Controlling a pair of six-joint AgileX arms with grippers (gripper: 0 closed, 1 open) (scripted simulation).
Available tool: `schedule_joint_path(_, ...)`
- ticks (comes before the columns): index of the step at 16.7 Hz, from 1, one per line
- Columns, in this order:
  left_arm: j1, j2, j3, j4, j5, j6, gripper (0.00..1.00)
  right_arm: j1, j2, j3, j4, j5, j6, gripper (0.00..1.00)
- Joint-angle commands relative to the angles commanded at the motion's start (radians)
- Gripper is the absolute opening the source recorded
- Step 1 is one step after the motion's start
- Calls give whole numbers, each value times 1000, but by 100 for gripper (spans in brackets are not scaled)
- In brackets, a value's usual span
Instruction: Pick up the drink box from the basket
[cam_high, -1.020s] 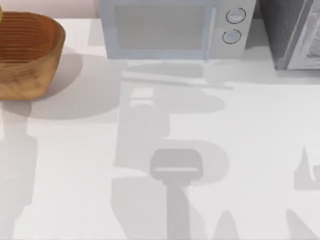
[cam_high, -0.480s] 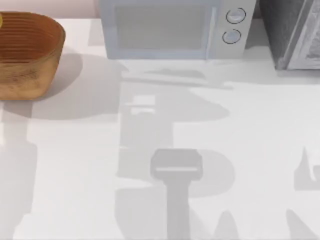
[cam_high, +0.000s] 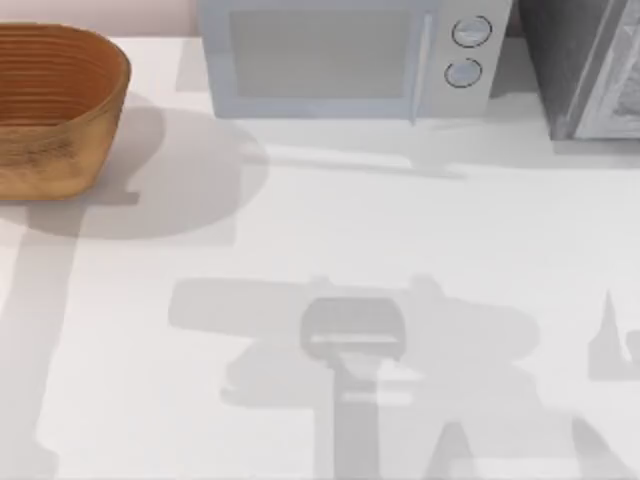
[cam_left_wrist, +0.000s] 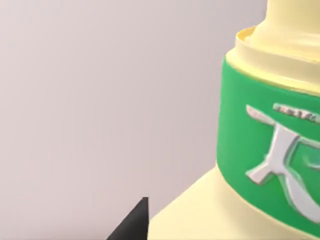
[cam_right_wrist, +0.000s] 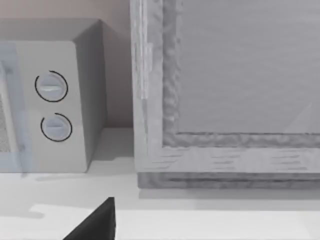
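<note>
The drink box (cam_left_wrist: 260, 150) is pale yellow with a green band and whitish print. It sits very close in the left wrist view, with a plain wall behind it. My left gripper (cam_left_wrist: 165, 232) is shut on it, and one dark fingertip (cam_left_wrist: 135, 222) lies against the box's side. The basket (cam_high: 60, 150), orange-brown and ribbed, stands at the table's back left in the top view. A dark part of my right gripper (cam_right_wrist: 97, 225) shows low in the right wrist view, which faces the back right of the table.
A light grey microwave (cam_high: 345, 55) stands at the back middle and appears again as the microwave (cam_right_wrist: 50, 100) in the right wrist view. A grey cabinet (cam_high: 585, 65) fills the back right corner. Arm shadows lie across the white table (cam_high: 420, 240).
The bit of yellow at the basket's left edge has gone from the top view. The arm shadows have swung from the table's middle toward its front.
</note>
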Motion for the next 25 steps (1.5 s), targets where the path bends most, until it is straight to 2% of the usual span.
schedule_joint_path(6, -40, -639, -386, -188, -50, -3, 0, 0, 0, 0, 0, 0, 0, 100)
schedule_joint_path(11, -65, -961, -642, -318, -86, -7, 0, 0, 0, 0, 0, 0, 0, 100)
schedule_joint_path(14, -72, -1028, -707, -352, -95, -8, 0, 0, 0, 0, 0, 0, 0, 100)
schedule_joint_path(20, -75, -1015, -708, -346, -103, -7, 0, 0, 0, 0, 0, 0, 0, 100)
schedule_joint_path(22, -105, -965, -702, -315, -147, -6, 0, 0, 0, 0, 0, 0, 0, 100)
schedule_joint_path(25, -187, -833, -669, -211, -268, 3, 0, 0, 0, 0, 0, 0, 0, 100)
